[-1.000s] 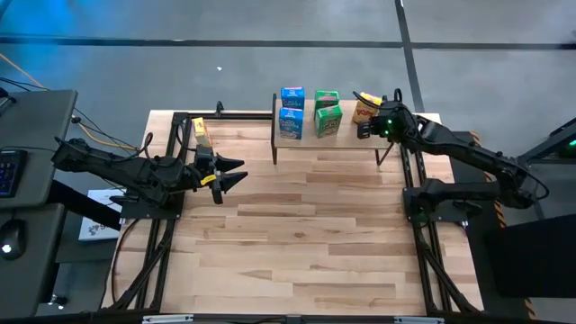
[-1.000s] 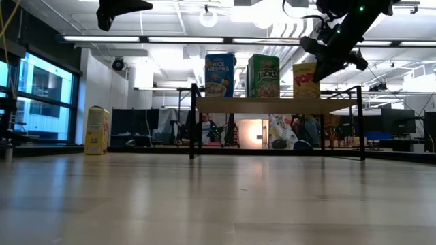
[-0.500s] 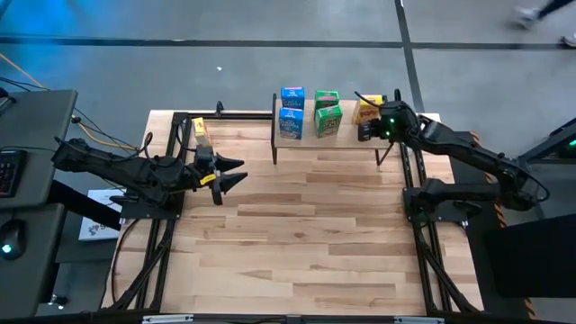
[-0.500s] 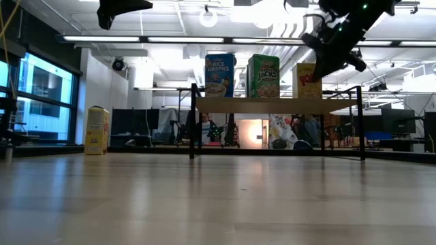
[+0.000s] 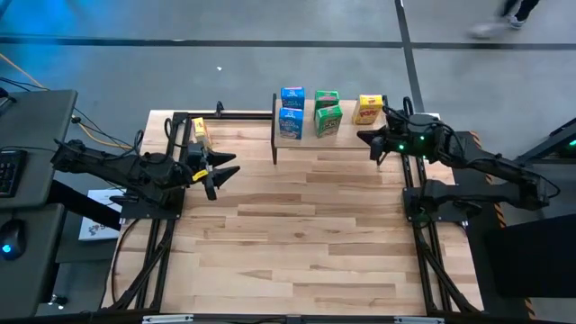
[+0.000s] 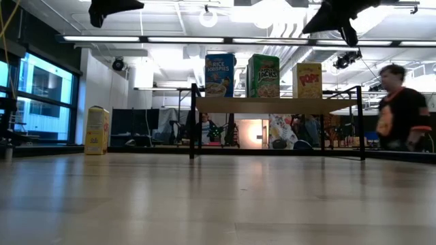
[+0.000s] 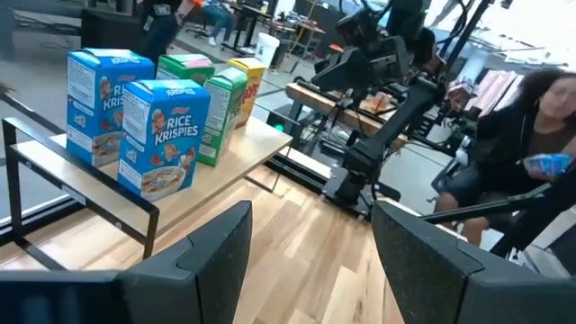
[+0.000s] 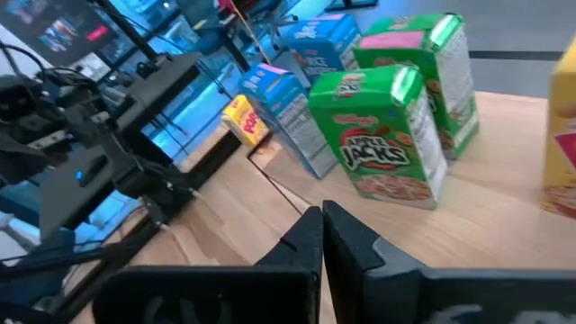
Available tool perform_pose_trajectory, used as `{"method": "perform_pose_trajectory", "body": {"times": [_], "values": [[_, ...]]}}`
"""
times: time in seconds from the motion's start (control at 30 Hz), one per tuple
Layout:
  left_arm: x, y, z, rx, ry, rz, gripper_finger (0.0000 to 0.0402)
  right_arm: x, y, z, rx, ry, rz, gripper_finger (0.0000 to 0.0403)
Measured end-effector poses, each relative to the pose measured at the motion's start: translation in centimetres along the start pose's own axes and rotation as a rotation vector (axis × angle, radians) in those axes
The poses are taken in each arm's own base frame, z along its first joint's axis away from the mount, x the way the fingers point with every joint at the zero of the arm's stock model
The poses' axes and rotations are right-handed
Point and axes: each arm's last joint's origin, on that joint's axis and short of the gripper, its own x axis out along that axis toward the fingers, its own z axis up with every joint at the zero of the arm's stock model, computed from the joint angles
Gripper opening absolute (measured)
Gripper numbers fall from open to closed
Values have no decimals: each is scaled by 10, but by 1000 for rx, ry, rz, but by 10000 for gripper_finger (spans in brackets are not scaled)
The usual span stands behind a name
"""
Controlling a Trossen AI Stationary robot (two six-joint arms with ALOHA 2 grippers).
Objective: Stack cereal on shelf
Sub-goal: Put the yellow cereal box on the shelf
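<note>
- Wood-plank bench [image 5: 297, 243] is bare over most of its area; everything sits along the far edge, with open room in the middle and near half.
- Shelf [image 5: 351, 135] stands at the far edge, centre-right, on thin black legs; its board is level in the low view [image 6: 276, 105].
- On the shelf: two blue Rice Krispies boxes [image 5: 291, 112] at its left end, one behind the other; two green Apple Jacks boxes [image 5: 328, 114] in the middle, likewise paired; one yellow Pops box [image 5: 367, 109] toward the right end, upright, standing alone.
- Low view shows three box fronts in a row: blue [image 6: 219, 75], green [image 6: 263, 75], yellow [image 6: 308, 80], with gaps between them.
- Free shelf space remains beside the yellow box, on the near side of the board.
- Second yellow cereal box [image 5: 200, 131] is still off the shelf, on the bench near the far-left corner, upright in the low view [image 6: 97, 130].
- Left pincer [image 5: 223, 174] hovers above the bench just beside that yellow box, fingers [image 7: 211, 247] spread apart, holding nothing.
- Right pincer [image 5: 371, 138] is off the shelf's right end, near the yellow Pops box but clear of it; fingers [image 8: 301, 238] are pressed together, nothing between them.
- Person [image 6: 402, 112] is in the room behind the bench, right side of the low view.
</note>
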Motion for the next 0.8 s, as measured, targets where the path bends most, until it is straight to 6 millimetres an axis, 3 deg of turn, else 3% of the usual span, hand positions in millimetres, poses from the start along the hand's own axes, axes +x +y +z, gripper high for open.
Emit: {"method": "perform_pose_trajectory", "body": {"times": [0.8], "values": [[0, 1, -6, 19, 65, -27, 220, -1, 10, -4, 30, 6, 58, 0]]}}
